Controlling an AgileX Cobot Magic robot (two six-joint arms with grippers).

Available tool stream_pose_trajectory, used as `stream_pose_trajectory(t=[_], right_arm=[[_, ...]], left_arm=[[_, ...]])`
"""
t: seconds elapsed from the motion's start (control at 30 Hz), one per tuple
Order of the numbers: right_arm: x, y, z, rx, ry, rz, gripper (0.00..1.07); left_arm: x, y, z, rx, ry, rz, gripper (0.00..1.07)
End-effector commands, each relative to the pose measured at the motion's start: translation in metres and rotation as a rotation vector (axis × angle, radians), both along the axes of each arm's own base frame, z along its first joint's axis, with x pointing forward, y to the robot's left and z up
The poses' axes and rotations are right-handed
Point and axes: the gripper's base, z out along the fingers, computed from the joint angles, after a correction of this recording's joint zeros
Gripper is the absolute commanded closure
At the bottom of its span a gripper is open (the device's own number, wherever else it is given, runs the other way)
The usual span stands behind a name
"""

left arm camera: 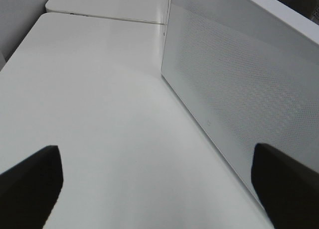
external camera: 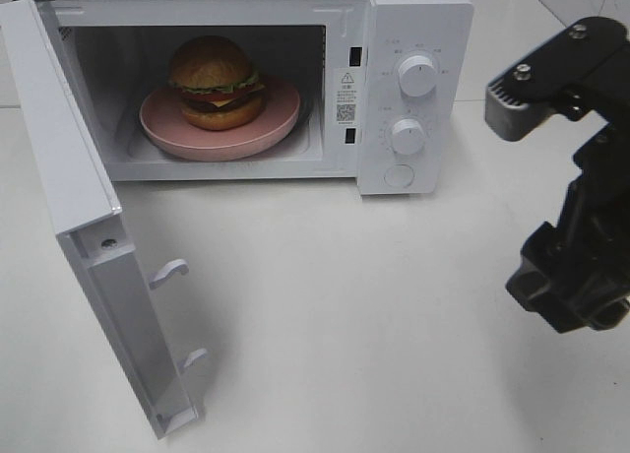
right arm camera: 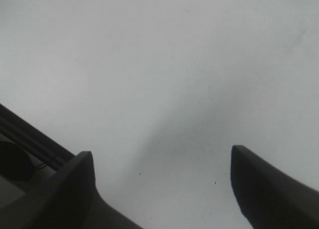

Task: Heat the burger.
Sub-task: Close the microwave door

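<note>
The burger (external camera: 215,79) is sitting on its pink plate (external camera: 281,118) inside the microwave (external camera: 413,20). I'm holding left fingers (left arm camera: 30,181) and right fingers (right arm camera: 269,189) spread, empty, for closing the open door (external camera: 59,148).

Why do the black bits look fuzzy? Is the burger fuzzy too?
Left wrist view: the left fingertips are close to the lens, so soft-edged. Right wrist view: the right fingertips blur too. Exterior high view: the burger is sharp, its bun shiny.
</note>
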Motion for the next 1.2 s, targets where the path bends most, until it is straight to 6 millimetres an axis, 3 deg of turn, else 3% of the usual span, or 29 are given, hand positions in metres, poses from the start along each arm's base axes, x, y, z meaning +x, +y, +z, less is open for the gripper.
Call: stream_pose_trajectory(t=[0.03,0.43,0.7,0.83,1.2], right_arm=[[-0.01,-0.008,0.005,0.004,0.022,-0.025,0.35],[-0.05,-0.04,0.034,0.097,-0.021,-0.058,0.35],[-0.079,-0.067,0.027,0.145,-0.063,-0.089,0.35],[-0.086,-0.085,0.017,0.158,-0.092,-0.229,0.35],[-0.106,-0.109,0.001,0.237,-0.252,-0.431,0.35]], left_arm=[[-0.001,0.0,0.0,0.0,-0.014,0.006,0.09],[-0.001,0.0,0.0,0.0,-0.014,0.006,0.09],[-0.001,0.0,0.0,0.0,-0.014,0.006,0.09],[-0.001,0.0,0.0,0.0,-0.014,0.006,0.09],[-0.001,0.0,0.0,0.0,-0.014,0.006,0.09]])
